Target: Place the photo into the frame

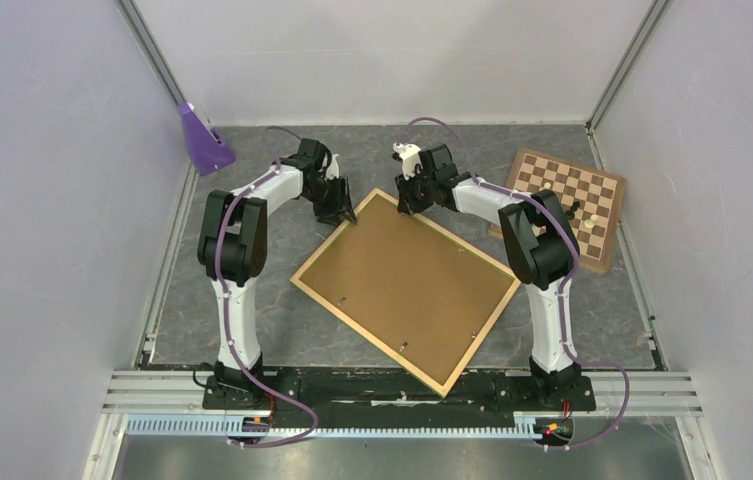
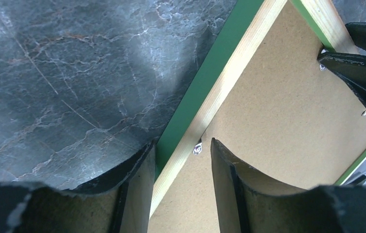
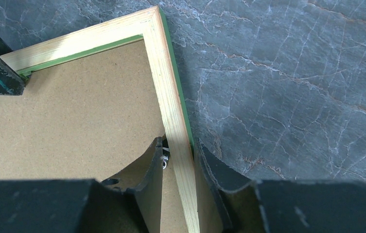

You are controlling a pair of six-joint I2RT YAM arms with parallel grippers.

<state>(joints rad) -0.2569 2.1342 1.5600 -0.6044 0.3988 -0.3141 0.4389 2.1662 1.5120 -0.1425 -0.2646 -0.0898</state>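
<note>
The frame (image 1: 367,337) lies on the table with its pale wood back up, and a brown hardboard panel (image 1: 407,285) fills it. The photo is hidden from every view. My left gripper (image 1: 345,218) is at the far left rail (image 2: 229,73). It (image 2: 183,142) stands open astride that rail, with the inner finger clear of the wood beside a small metal tab (image 2: 198,148). My right gripper (image 1: 407,205) is just past the far corner, on the adjoining rail (image 3: 166,82). It (image 3: 178,141) is shut on that rail, one finger on each side.
A brown-and-cream chessboard (image 1: 564,205) with a few pieces (image 1: 592,222) lies at the back right. A purple object (image 1: 202,140) stands at the back left by the wall. Dark marbled tabletop (image 1: 252,310) surrounds the frame.
</note>
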